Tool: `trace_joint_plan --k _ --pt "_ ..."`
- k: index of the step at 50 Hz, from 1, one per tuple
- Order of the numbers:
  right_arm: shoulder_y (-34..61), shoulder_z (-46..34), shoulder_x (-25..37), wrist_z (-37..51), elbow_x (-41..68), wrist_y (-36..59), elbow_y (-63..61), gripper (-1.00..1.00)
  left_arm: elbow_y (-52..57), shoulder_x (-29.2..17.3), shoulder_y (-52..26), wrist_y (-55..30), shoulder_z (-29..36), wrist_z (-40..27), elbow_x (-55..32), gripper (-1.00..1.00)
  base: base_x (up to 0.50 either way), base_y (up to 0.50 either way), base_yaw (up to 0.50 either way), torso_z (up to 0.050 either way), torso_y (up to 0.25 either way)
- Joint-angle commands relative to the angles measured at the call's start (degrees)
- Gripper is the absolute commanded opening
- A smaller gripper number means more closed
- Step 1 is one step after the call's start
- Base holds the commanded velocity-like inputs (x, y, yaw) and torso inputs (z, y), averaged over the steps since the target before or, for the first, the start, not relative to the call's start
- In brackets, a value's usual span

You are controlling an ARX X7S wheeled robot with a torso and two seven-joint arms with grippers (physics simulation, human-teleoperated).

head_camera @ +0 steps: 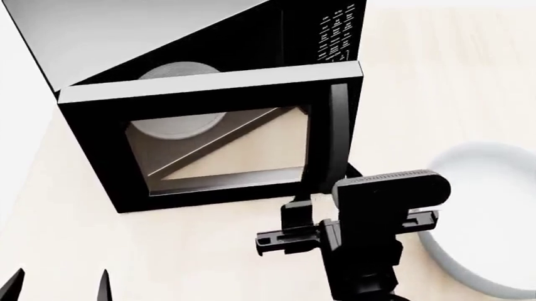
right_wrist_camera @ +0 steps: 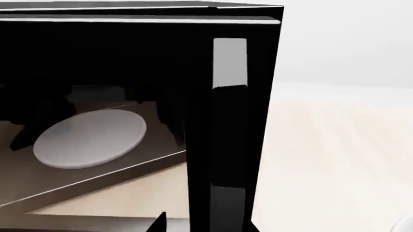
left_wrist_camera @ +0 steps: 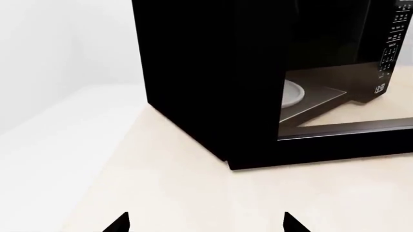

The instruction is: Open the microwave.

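Observation:
The microwave (head_camera: 125,31) is a black box with a grey top, standing on a pale counter. Its glass-window door (head_camera: 209,94) is swung partly open towards me. The white turntable (head_camera: 176,116) shows through the glass, and the keypad (head_camera: 335,34) is at the right. My right gripper (head_camera: 318,204) is at the lower end of the vertical handle (head_camera: 337,138). In the right wrist view the handle (right_wrist_camera: 223,145) stands between the jaws, with a fingertip (right_wrist_camera: 159,223) showing on each side of it. My left gripper (head_camera: 60,282) is open and empty, low left. It faces the microwave's side (left_wrist_camera: 206,72).
A large white round bowl (head_camera: 494,169) sits on the counter (head_camera: 418,94) to the right of my right arm. The counter's left edge (left_wrist_camera: 96,159) borders a white surface. A white wall stands behind.

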Motion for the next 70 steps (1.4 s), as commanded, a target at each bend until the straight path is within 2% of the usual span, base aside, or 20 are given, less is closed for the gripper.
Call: trace_joint_plan --k 1,24,33,44,50,53,60,70 --pt "0.7 -1.1 -1.1 -2.9 3.5 -2.3 -2.2 1.00 0.2 -0.2 0.0 -0.1 0.1 -0.3 -0.1 1.00 0.00 0.00 0.00 0.000 0.000" --pt "0.2 2.7 1.5 -1.7 5.6 -2.6 -3.8 1.00 -0.2 -0.4 -0.5 0.2 0.4 -0.5 -0.3 1.00 0.00 0.00 0.00 0.000 0.001" --pt "-0.8 3.9 3.3 -0.1 7.6 0.1 -8.6 1.00 -0.3 -0.4 -0.5 0.2 0.6 -0.6 -0.4 1.00 0.00 0.00 0.00 0.000 0.000" --pt "1.8 5.5 5.8 5.2 14.0 10.4 -18.0 1.00 0.1 -0.7 -0.1 0.1 0.8 -0.8 -0.6 1.00 0.00 0.00 0.00 0.000 0.000" --pt "5.9 5.9 6.7 11.4 17.0 19.3 -23.5 1.00 0.5 -0.8 0.0 0.0 0.9 -0.9 -0.7 1.00 0.00 0.00 0.00 0.000 0.000" --pt "8.9 8.8 6.7 15.5 21.1 23.9 -27.6 1.00 0.3 -0.8 -0.1 0.1 0.9 -0.9 -0.8 1.00 0.00 0.00 0.00 0.000 0.000" --pt "15.2 11.5 7.0 21.4 27.7 30.1 -34.9 1.00 0.5 -0.9 0.0 0.2 1.1 -1.0 -0.8 1.00 0.00 0.00 0.00 0.000 0.000" --pt "27.5 15.1 5.8 26.6 38.6 37.6 -32.2 1.00 0.4 -1.0 -0.1 0.3 1.2 -0.9 -1.0 1.00 0.00 0.00 0.00 0.000 0.000"
